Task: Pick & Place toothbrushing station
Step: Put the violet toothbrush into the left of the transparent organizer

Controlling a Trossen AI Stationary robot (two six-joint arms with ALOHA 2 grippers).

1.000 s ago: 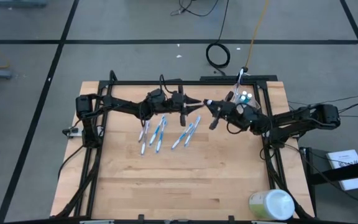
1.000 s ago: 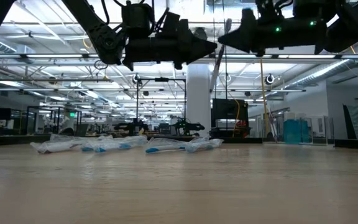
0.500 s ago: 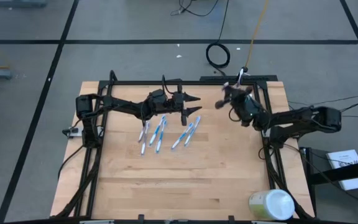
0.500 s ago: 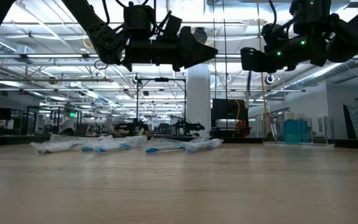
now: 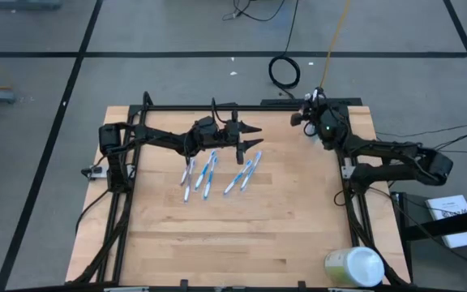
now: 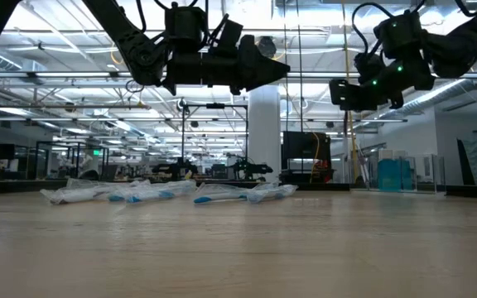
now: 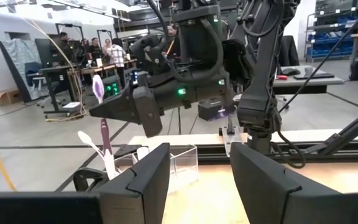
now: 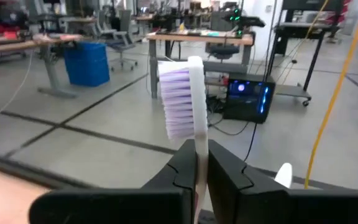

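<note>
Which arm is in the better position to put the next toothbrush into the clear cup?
The right. The right gripper is shut on a purple toothbrush at the table's far right corner, near the clear cup. The left gripper hovers open and empty above the loose toothbrushes.

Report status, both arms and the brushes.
Right gripper shut on purple toothbrush, over the clear cup. Left gripper open, above the wrapped toothbrushes. Nothing obstructing.

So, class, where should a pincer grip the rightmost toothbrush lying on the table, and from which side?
Probably mid-handle on the rightmost toothbrush, coming straight down from above, fingers across its narrow width: it lies flat, slim, close beside a neighbour.
</note>
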